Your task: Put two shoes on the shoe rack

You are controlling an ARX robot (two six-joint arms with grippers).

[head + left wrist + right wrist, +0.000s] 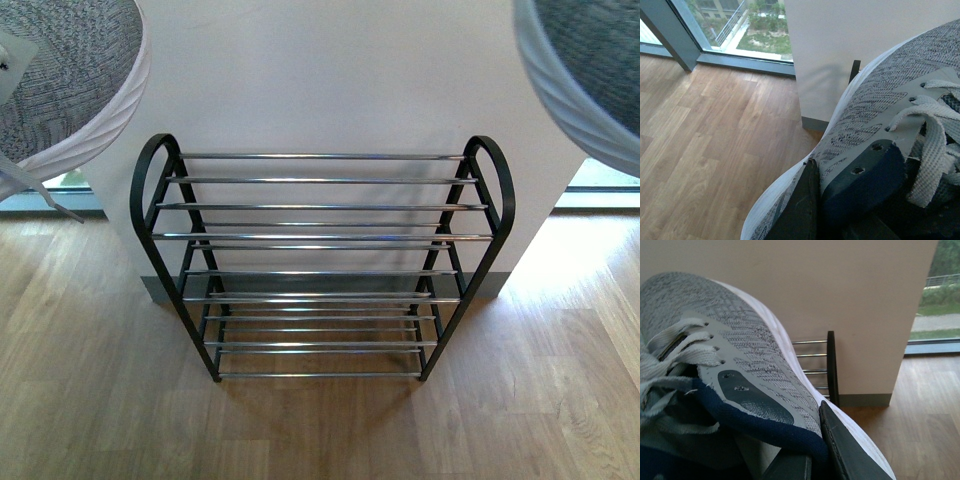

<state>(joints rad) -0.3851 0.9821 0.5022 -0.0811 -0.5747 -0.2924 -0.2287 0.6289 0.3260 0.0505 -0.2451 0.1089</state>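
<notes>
Plainly, both shoes are up in the air and neither is on the shoe rack [325, 265] yet. The wooden floor [320, 430] runs under the rack, and a pale wall [330, 80] stands right behind it, so the only way in is from the front or from above. The rack's chrome rods [322, 181] span much more than a shoe's width, which leaves room for the pair side by side on one tier.

In the front view the left shoe [60, 70] hangs above and to the left of the rack, well apart from it. The right shoe [590, 70] hangs above and to the right, just as far off. Carrying them this high probably keeps their soles clear of the rack's curved side frames on the way in.

The left tool [832, 220] is closed on the navy collar of its shoe, with one black finger [800, 210] flat against the outer knit. The right tool [815, 457] grips its shoe the same way, with its outer finger [845, 452] pressed to the side wall. I take the other finger of each tool to be inside the shoe, where it is hidden. Pinching the collar leaves the soles free to settle on the rods.
</notes>
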